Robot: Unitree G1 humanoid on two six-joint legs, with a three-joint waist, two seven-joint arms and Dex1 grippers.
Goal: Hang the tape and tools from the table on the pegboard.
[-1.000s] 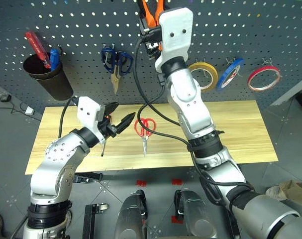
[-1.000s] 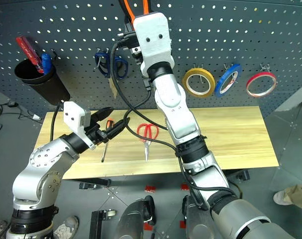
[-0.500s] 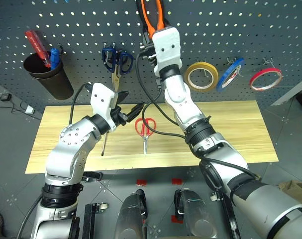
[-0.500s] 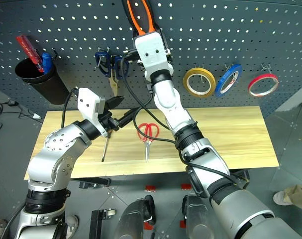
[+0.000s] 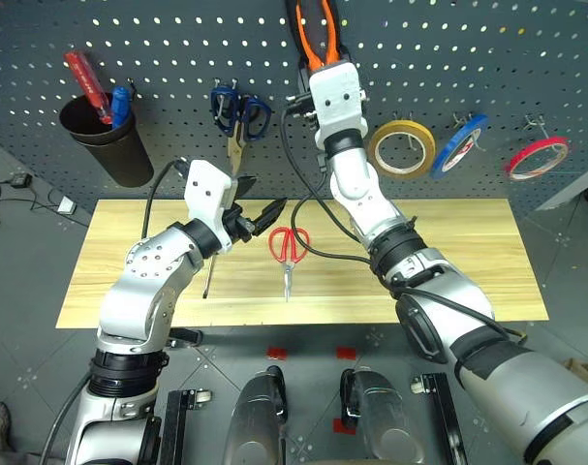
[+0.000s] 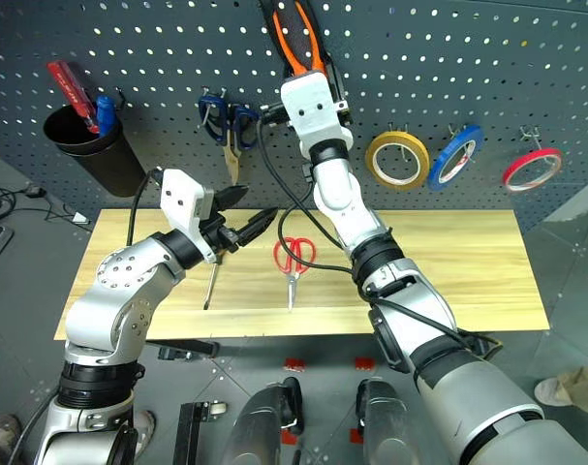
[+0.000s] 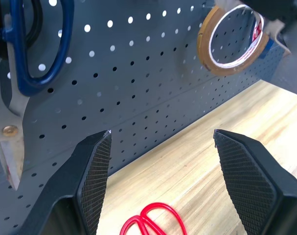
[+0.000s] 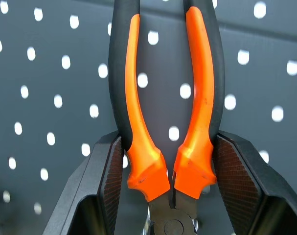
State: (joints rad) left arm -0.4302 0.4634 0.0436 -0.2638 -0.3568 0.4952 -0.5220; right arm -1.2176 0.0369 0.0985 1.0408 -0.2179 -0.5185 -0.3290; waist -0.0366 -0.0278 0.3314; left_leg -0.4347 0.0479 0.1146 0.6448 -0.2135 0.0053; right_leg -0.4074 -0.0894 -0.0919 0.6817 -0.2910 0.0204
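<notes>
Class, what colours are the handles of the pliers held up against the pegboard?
Orange and black, on the pliers in the right gripper; clearest in the right wrist view.

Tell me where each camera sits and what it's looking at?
Left eye view: on the head, looking down at the table and pegboard; both arms show.
Right eye view: beside it, same scene.
Left wrist view: looks along the open left gripper at the red-handled scissors and yellow roll.
Right wrist view: looks along the right gripper holding the pliers.
Both eye views and the left wrist view share the scissors.
</notes>
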